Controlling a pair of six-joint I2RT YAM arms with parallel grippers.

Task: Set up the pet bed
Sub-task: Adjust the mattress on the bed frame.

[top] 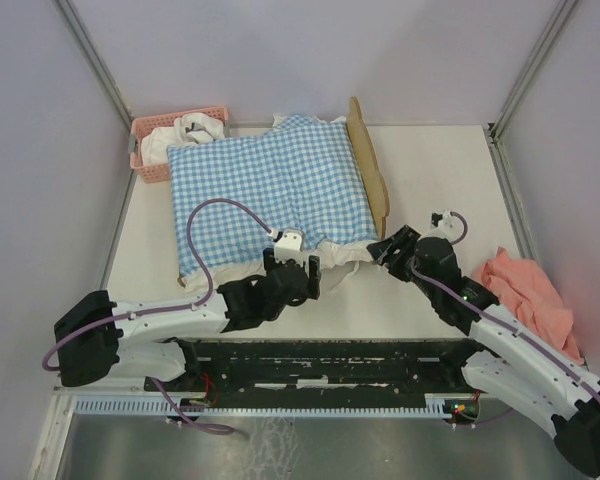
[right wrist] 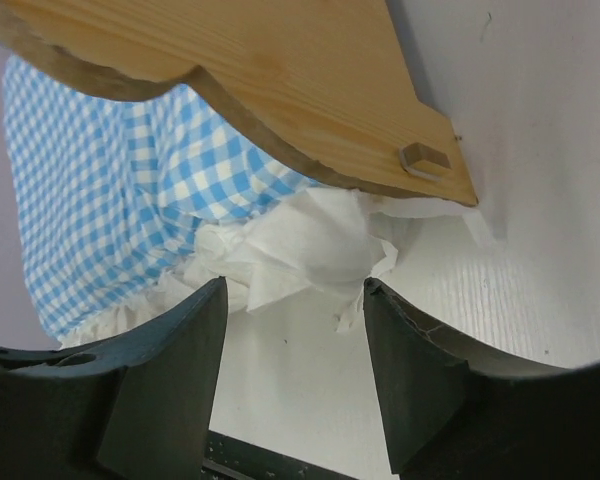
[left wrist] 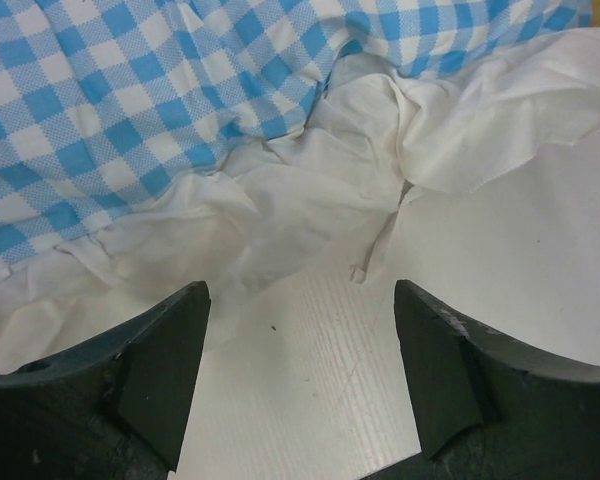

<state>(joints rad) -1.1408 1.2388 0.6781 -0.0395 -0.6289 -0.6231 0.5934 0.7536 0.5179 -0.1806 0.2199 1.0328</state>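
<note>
The pet bed shows only as its wavy light-wood headboard (top: 371, 172) (right wrist: 280, 80); the rest lies under the blue-white gingham bedding (top: 270, 185) (left wrist: 100, 100) (right wrist: 90, 170). The bedding's white ruffle (left wrist: 310, 190) (right wrist: 300, 245) spills onto the table at the near edge. My left gripper (top: 292, 262) (left wrist: 300, 290) stands open just short of the ruffle, with bare table between its fingers. My right gripper (top: 385, 248) (right wrist: 294, 285) is open at the bed's near right corner. Its fingertips reach the bunched ruffle and nothing is held.
A pink basket (top: 150, 135) holding white cloth sits at the back left, touching the bedding. A salmon cloth (top: 530, 295) lies at the table's right edge. Purple walls enclose the table (top: 430, 180) on three sides.
</note>
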